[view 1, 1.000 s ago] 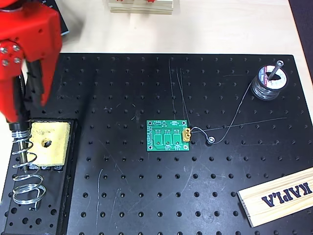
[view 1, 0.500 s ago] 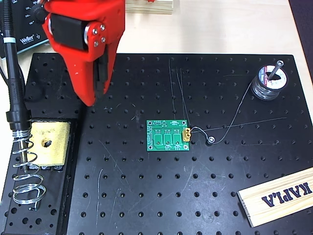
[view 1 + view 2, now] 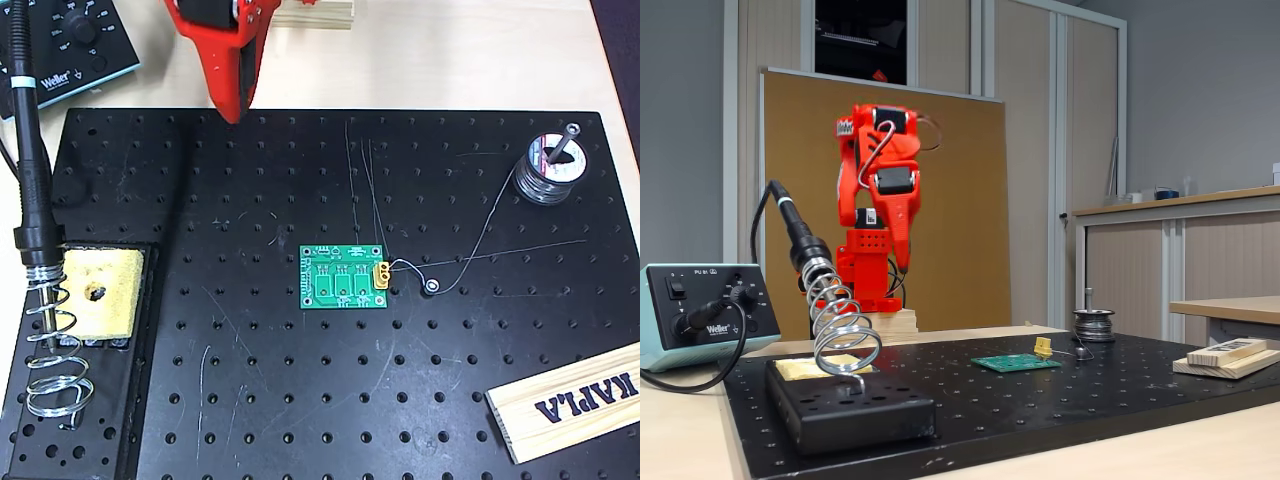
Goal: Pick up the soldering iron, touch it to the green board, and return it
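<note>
The soldering iron [image 3: 28,150] rests with its tip down in the coiled spring holder [image 3: 55,360] at the left, cable trailing off the top; in the fixed view the soldering iron [image 3: 796,236] leans in the holder [image 3: 840,335]. At the middle of the black plate lies the green board [image 3: 345,277], flat, with its yellow connector to the right; the fixed view also has the green board [image 3: 1015,362]. My red gripper [image 3: 232,108] hangs at the plate's back edge, fingers together and empty, far from both. In the fixed view the gripper [image 3: 907,262] points down, a little above the table.
A yellow sponge [image 3: 100,292] lies beside the holder. The Weller control box [image 3: 75,45] stands at the back left. A solder spool [image 3: 548,168] sits at the back right, its wire running to the board. A KAPLA wooden block [image 3: 570,400] lies front right. Wooden planks [image 3: 300,12] stack under the arm's base.
The arm has drawn back from over the iron at the left, down and rightward to the plate's back edge. The iron stays in its holder.
</note>
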You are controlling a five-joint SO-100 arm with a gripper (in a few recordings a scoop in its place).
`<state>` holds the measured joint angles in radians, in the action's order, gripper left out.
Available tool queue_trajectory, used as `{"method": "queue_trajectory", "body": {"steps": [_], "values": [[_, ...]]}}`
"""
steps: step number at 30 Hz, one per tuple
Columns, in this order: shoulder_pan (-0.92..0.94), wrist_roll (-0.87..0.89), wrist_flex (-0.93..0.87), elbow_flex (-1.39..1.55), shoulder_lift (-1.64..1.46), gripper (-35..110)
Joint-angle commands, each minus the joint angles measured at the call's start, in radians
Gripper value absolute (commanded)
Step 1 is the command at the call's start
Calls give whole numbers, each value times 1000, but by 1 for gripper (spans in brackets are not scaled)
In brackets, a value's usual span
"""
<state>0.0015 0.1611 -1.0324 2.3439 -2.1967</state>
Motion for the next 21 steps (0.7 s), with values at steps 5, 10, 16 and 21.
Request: {"method": "queue_trajectory", "body": {"steps": [5,10,16,21], "values": [[11,-143,3,353,-371,0],[11,-132,-6,537,-621,0],[-6,-135,-57,709,-914,0],[-38,-138,-183,761,-1083,0]]}}
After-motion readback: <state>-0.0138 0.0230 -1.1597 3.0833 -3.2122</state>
